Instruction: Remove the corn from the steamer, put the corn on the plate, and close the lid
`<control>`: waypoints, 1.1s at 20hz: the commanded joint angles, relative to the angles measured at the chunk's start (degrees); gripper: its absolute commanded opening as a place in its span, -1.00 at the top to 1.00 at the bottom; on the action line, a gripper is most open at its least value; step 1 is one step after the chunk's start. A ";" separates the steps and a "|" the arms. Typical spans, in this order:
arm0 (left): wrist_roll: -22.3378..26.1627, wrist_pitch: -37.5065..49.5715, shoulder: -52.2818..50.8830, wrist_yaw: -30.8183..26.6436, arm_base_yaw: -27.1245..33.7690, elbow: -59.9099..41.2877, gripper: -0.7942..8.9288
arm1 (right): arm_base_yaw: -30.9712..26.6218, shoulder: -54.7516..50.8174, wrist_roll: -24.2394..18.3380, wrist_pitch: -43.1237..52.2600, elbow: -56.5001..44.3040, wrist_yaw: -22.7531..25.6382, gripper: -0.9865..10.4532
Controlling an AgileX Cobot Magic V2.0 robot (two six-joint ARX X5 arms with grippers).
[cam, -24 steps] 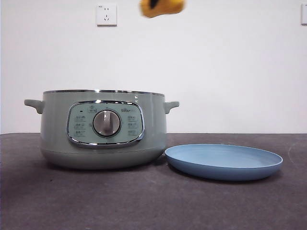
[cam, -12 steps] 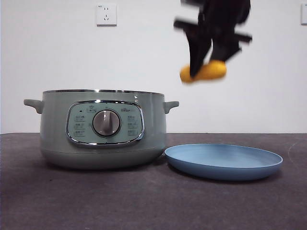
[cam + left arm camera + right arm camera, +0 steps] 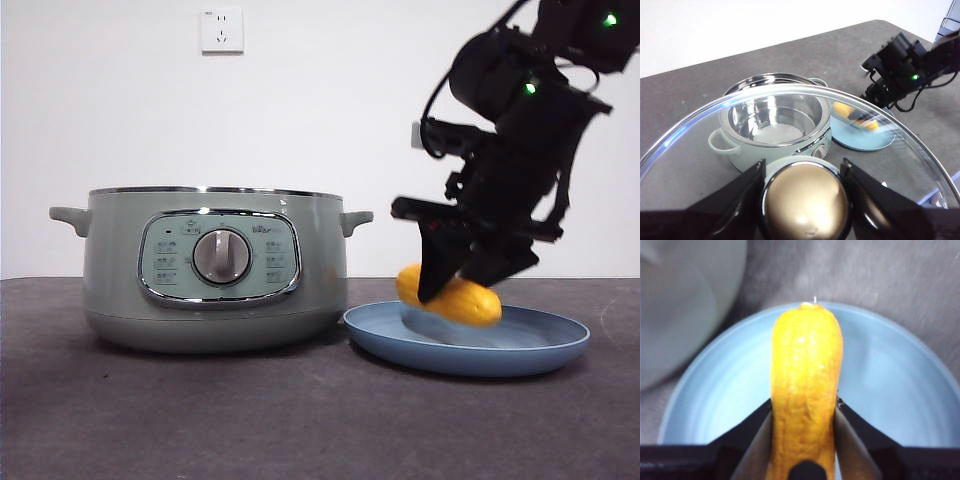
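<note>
Right gripper [image 3: 462,285] clamped on corn [image 3: 452,296], low over plate [image 3: 560,345] just beside open steamer [image 3: 215,270], cob's underside at or just above plate's surface; left gripper [image 3: 805,200] closed round lid [image 3: 700,150] knob, lid held raised away from steamer and plate.

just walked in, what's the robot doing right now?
The right gripper is shut on the corn, low over the blue plate beside the steamer; whether the corn touches the plate is unclear. The left gripper holds the glass lid by its knob, up away from the open steamer. The corn is not yet released and the lid is still off.
</note>
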 commanded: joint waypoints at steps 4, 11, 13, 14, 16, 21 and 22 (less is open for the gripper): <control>-0.63 2.69 -0.55 0.39 -0.20 0.28 0.85 | -0.37 0.59 0.61 3.30 -3.56 0.13 0.86; -0.63 2.69 -0.55 0.39 -0.20 0.28 0.85 | -0.81 1.44 0.61 2.49 -3.61 0.26 0.83; -0.63 2.71 -0.55 0.39 -0.20 0.28 0.85 | -0.81 1.44 1.40 2.25 -3.61 0.28 0.62; -0.63 2.73 -0.52 0.39 -0.20 0.28 0.85 | -0.81 1.44 1.51 1.90 -3.61 0.28 0.46; -0.63 2.73 -0.44 0.42 -0.20 0.28 0.85 | -0.81 1.44 1.51 1.46 -3.61 0.26 0.30; -0.61 2.97 0.72 0.42 -0.20 0.28 0.85 | -0.81 1.44 2.10 1.51 -3.61 0.35 -0.01; -0.61 3.17 1.25 0.42 -0.20 0.28 0.85 | -0.81 1.36 2.08 1.55 -3.61 0.35 -0.01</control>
